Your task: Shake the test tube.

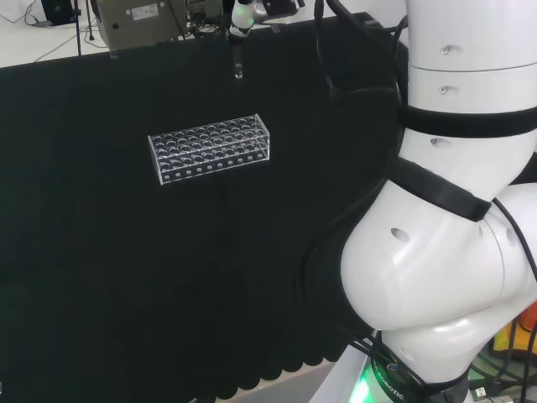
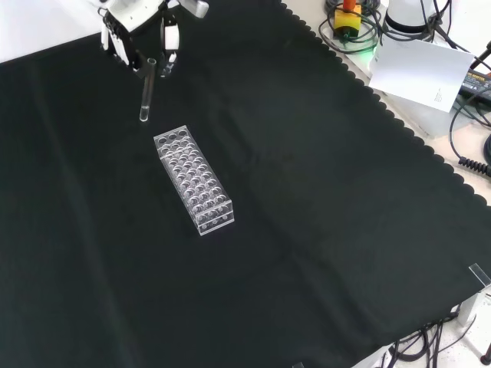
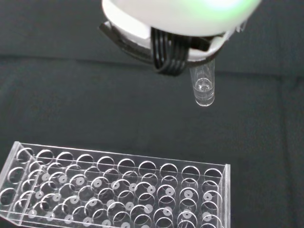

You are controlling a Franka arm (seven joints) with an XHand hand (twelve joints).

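Note:
A clear glass test tube (image 2: 145, 92) hangs upright above the cloth, pinched near its top by the hand (image 2: 134, 31) at the upper left of the front view. In the head view the hand (image 1: 245, 15) is at the far edge of the bench with the tube (image 1: 238, 63) below it. The wrist view has the tube's rounded lower end (image 3: 203, 88) close up under the blurred white hand (image 3: 180, 19). A clear plastic tube rack (image 2: 193, 179) with many holes stands on the cloth, just nearer the camera than the tube in the front view. The rack (image 1: 210, 149) appears to hold no tubes.
The black cloth (image 2: 307, 230) covers the bench, with a scalloped edge at right in the front view. Cables, a white sheet (image 2: 418, 73) and a yellow-and-red device (image 2: 347, 17) lie beyond that edge. A grey box (image 1: 143, 21) sits past the far edge in the head view.

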